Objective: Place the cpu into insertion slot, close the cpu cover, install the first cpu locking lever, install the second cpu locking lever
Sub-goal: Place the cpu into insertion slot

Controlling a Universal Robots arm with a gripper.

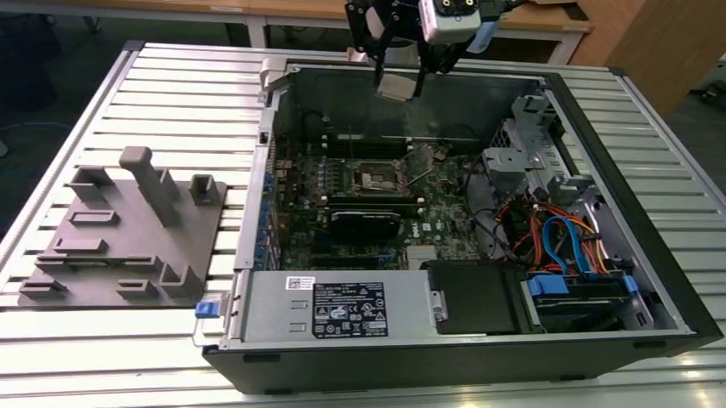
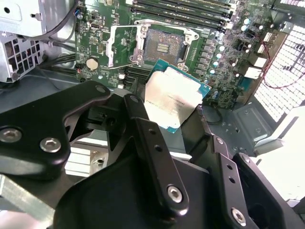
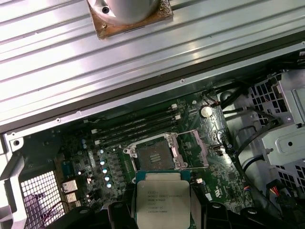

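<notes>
1. The gripper [image 1: 397,78] is closed on the cpu [image 1: 396,87] — it pinches the chip's two sides.
2. In the exterior view, the cpu hangs in the air over the far edge of the computer case [image 1: 454,365].
3. The insertion slot [image 3: 153,155] is empty, and the cpu cover [image 2: 112,47] is flipped open beside it.
4. I think one step is done — three of the four are left.

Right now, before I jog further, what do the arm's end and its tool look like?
The tool is matte black: flat jointed link bars with rounded ends, pinned with silver screws, on a black base. In the exterior view, a pale grey camera block sits above it.
</notes>
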